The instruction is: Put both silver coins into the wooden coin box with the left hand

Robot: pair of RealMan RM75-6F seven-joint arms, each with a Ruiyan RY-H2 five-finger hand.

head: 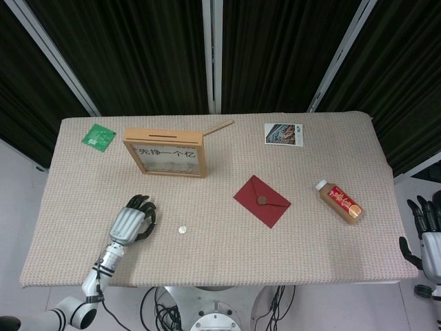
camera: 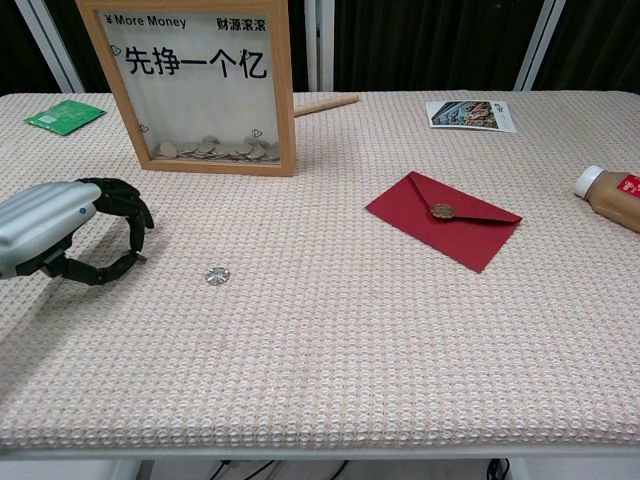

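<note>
Your left hand (camera: 60, 232) sits low over the table (camera: 330, 340), fingers curled toward the thumb; whether they pinch a coin, you cannot tell. One coin (camera: 217, 274) lies just beside it, apart. The box (camera: 195, 80) stands upright beyond. Your right hand (head: 426, 234) hangs off the table's edge, fingers apart. Black curtains (head: 275, 48) hang behind.

The wooden coin box (camera: 190, 85) reads "¥More Money", "先挣一个亿" and, seemingly, "财源滚滚".
</note>
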